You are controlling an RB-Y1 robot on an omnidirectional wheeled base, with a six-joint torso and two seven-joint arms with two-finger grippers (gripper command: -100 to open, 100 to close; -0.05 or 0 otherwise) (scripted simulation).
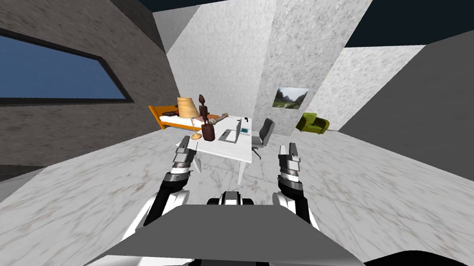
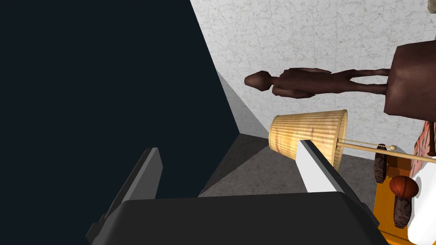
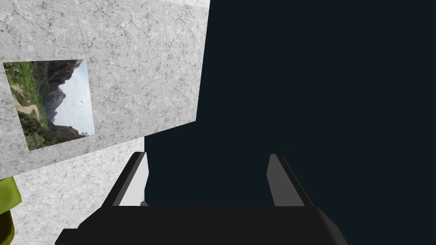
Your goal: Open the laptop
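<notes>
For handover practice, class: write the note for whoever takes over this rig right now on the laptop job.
Left pincer: open, empty, raised ahead of the chest.
Right pincer: open, empty, raised likewise.
Laptop: on the white table across the floor, near a lamp and a dark figurine. Its lid state is unclear from here.
Done: nothing yet.
Left to do: drive up to the table, reach the lid, lift it.
</notes>
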